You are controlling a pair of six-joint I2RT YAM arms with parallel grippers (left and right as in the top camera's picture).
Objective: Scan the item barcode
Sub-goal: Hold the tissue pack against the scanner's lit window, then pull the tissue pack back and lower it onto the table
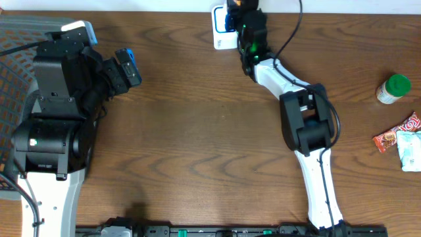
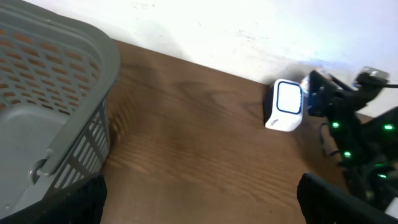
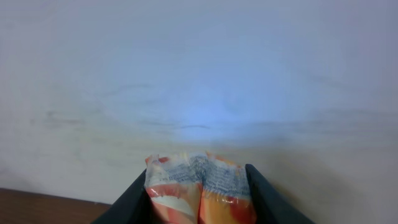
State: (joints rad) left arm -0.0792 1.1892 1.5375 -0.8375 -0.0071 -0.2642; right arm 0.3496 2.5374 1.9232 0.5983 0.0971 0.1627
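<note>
Brown wood-grain tabletop (image 1: 197,131) carries everything here. At its far edge, about midway along, stands a small white scanner (image 1: 220,29) with a blue-rimmed window on its face. The right arm (image 1: 309,131) reaches from the near edge across to that far edge, and its end sits just beside the scanner.

The right fingers (image 3: 127,208) are closed part-way on an orange-and-white packet (image 3: 196,186). The packet stands up between them, its crimped top edge and some fine print showing, held up by the far edge in front of a pale wall (image 3: 199,74) washed with a faint bluish glow. I cannot tell whether the packet faces the scanner window.

The left fingers (image 2: 81,202) are spread wide with nothing between them, over the left part of the tabletop and pointed toward the scanner. A grey mesh basket (image 2: 56,93) sits at the left edge.

Near the right edge lie a white bottle with a green cap (image 1: 393,89), a red wrapper (image 1: 395,135) and, touching it, a pale packet (image 1: 409,150), all well apart from the scanner.
</note>
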